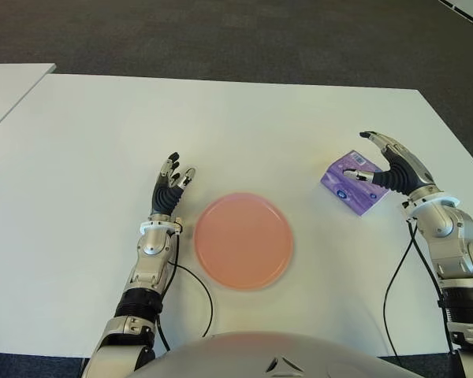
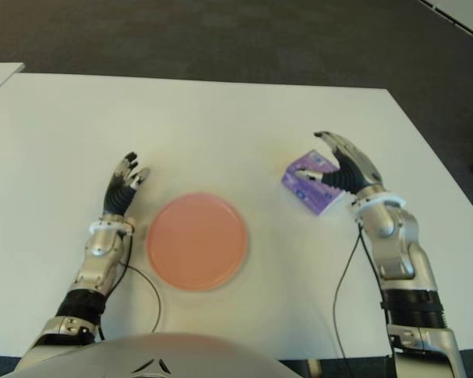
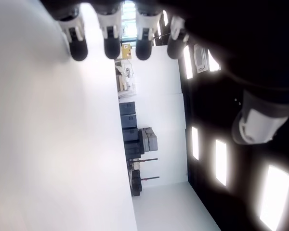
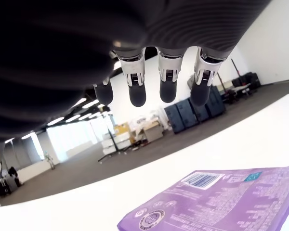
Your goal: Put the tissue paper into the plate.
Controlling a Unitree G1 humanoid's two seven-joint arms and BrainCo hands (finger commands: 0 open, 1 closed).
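A purple tissue pack lies flat on the white table, to the right of a round pink plate. My right hand hovers over the pack's right side with its fingers spread and nothing grasped. In the right wrist view the fingertips stand clear above the purple pack. My left hand shows just left of the plate, fingers extended and holding nothing.
A second white table stands at the far left with a narrow gap between. Dark carpet runs beyond the far edge. Black cables trail from both wrists near the front edge.
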